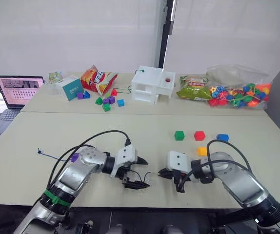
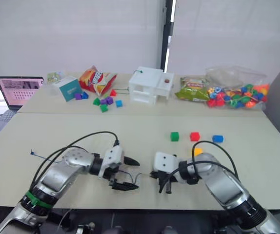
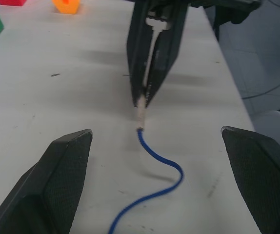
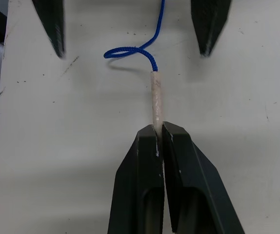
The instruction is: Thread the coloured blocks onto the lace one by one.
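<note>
Clear bag (image 1: 238,87) at far right of back table, stuffed w/ mixed colour beads (image 1: 235,96). White box (image 1: 152,84) mid-back, open shelves on its front, red knob on top; thin green cord (image 1: 124,90) runs off its left side. Green snack pack (image 1: 193,88) lies between box & bag, red/orange snack pack (image 1: 97,79) left of box, teal carton (image 1: 72,87) further left. Small mixed blocks (image 1: 106,101) loose in front of those packs, none in a container.

Front table (image 1: 28,146): pale top, a seam splits it from back table. Green block (image 1: 179,135), red block (image 1: 199,135), blue block (image 1: 222,138) sit in a row right of centre, apart from each other. Yellow block (image 1: 202,151) nearer, just beside R arm. Purple block (image 1: 74,157) on left, already on the lace (image 3: 152,187), close by L arm; lace's far end (image 1: 40,151) lies left of it.

R gripper (image 4: 160,130) is clamped on the lace's pale tip (image 4: 156,100); fingers pressed together, tip sticking out ahead, blue cord looping off it on the table. L gripper (image 3: 157,146) spread wide, fingers either side of cord, not touching it, facing R gripper near front edge.

Laptop (image 1: 16,91) w/ lit screen on a separate surface at far left. White walls behind, dark vertical post (image 1: 167,31) in the gap between panels.
</note>
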### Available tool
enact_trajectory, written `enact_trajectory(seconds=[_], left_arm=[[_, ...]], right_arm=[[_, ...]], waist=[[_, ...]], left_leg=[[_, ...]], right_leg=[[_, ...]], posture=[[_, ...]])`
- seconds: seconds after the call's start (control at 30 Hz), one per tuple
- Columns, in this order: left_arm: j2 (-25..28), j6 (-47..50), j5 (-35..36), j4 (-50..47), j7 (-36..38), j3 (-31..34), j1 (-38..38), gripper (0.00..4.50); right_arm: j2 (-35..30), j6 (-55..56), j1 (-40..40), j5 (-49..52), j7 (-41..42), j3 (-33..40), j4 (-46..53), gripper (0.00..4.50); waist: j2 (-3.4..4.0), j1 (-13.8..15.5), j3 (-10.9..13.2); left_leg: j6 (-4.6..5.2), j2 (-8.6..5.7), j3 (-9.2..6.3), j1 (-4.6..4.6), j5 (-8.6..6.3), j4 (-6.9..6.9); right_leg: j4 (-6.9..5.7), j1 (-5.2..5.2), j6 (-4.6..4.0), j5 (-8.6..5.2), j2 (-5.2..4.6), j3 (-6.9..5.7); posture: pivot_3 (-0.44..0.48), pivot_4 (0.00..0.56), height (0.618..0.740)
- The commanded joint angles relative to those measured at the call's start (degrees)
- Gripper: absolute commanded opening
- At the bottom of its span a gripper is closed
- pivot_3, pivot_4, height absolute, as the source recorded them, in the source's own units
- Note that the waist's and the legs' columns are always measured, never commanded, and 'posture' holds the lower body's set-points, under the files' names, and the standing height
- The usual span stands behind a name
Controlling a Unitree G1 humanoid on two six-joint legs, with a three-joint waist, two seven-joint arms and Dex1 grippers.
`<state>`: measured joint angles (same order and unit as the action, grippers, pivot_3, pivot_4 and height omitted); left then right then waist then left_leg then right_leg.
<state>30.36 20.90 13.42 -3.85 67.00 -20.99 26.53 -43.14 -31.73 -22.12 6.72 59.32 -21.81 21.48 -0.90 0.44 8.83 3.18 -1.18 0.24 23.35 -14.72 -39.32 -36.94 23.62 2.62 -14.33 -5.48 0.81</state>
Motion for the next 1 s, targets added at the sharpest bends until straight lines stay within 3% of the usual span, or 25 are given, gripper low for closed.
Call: enact_trajectory(seconds=[0.03, 0.23, 0.7, 1.0], left_arm=[[-2.6, -2.5, -1.8, 1.1, -1.9, -1.2, 0.9, 4.46], [-3.7, -3.1, -3.0, 1.7, -1.2, -1.9, 1.4, 4.46], [-4.9, -1.5, -2.6, 1.4, -1.4, -1.1, 2.2, 0.02], [-5.5, -0.9, -2.5, 1.3, -1.2, -1.0, 1.9, 0.02]], right_arm=[[-0.4, -1.2, -0.8, 0.0, 0.0, 0.6, 2.7, 0.00], [-0.5, -2.3, -0.6, 0.2, -0.3, 0.9, 3.7, 0.00], [-0.8, -2.5, -0.8, 0.0, -0.1, 0.6, 3.3, 0.00], [-1.6, -3.0, 0.6, 0.3, 0.9, -0.2, 4.2, 0.00]], waist=[[0.00, 0.1, 0.0], [0.00, 0.1, 0.0], [0.00, 0.2, 0.0], [0.00, 0.2, 0.0]], left_leg=[[0.00, -0.01, 0.00, 0.02, 0.00, -0.01], [0.00, 0.00, -0.01, 0.01, 0.00, -0.02], [0.00, -0.01, -0.02, 0.00, 0.00, -0.03], [0.00, 0.00, -0.02, 0.00, 0.00, -0.05]], right_leg=[[0.01, 0.00, 0.00, 0.00, -0.02, 0.00], [0.01, 0.00, 0.00, 0.00, -0.01, -0.01], [0.01, -0.02, 0.00, 0.00, -0.02, -0.01], [0.01, -0.04, 0.00, 0.00, -0.01, -0.02]], posture=[[0.000, 0.150, 0.740], [0.000, 0.150, 0.740], [0.000, 0.150, 0.740], [0.000, 0.150, 0.740]])
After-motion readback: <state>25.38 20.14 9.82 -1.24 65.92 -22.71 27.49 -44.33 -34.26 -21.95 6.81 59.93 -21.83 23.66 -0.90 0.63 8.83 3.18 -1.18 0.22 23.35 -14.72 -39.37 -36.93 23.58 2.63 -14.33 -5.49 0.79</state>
